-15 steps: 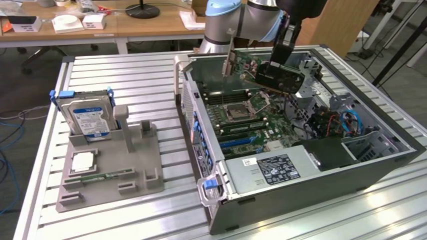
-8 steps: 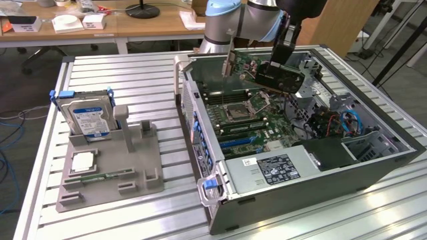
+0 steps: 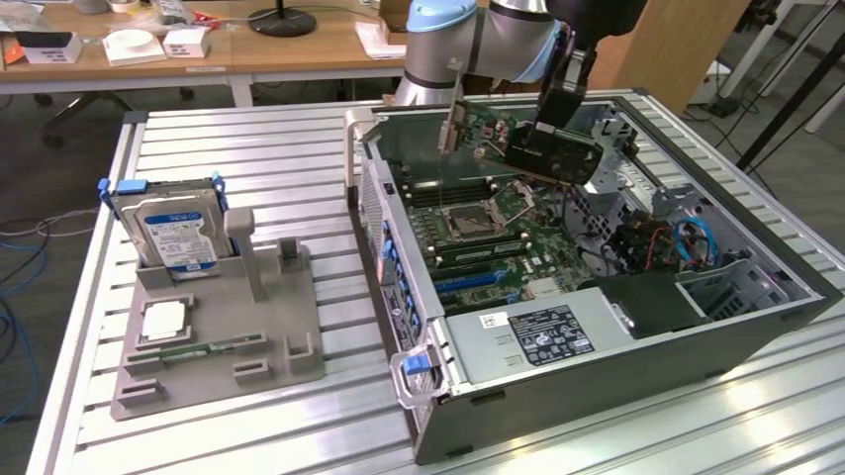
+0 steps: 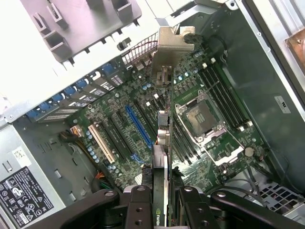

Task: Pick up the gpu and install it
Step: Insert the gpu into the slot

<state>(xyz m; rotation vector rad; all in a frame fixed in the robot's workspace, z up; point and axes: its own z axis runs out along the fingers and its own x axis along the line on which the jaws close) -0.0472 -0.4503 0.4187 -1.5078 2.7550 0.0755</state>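
Observation:
The gpu (image 3: pixel 525 148), a green board with a black cooler block and a silver end bracket (image 3: pixel 453 127), hangs tilted over the motherboard (image 3: pixel 489 233) inside the open computer case (image 3: pixel 739 327). My gripper (image 3: pixel 552 111) is shut on its upper edge. In the wrist view the gpu (image 4: pixel 163 136) appears edge-on, running from between my fingers (image 4: pixel 139 210) out to its bracket (image 4: pixel 172 47). It hovers above the board, beside the blue expansion slot (image 4: pixel 138 126) and the processor socket (image 4: pixel 202 119), apart from both.
A grey fixture (image 3: pixel 218 341) stands on the slatted table at the exterior view's left, holding a blue-labelled hard drive (image 3: pixel 178 233), a processor chip (image 3: pixel 161 319) and a memory stick (image 3: pixel 198 349). The power supply (image 3: pixel 555 332) and cables (image 3: pixel 687 242) crowd the case's near end.

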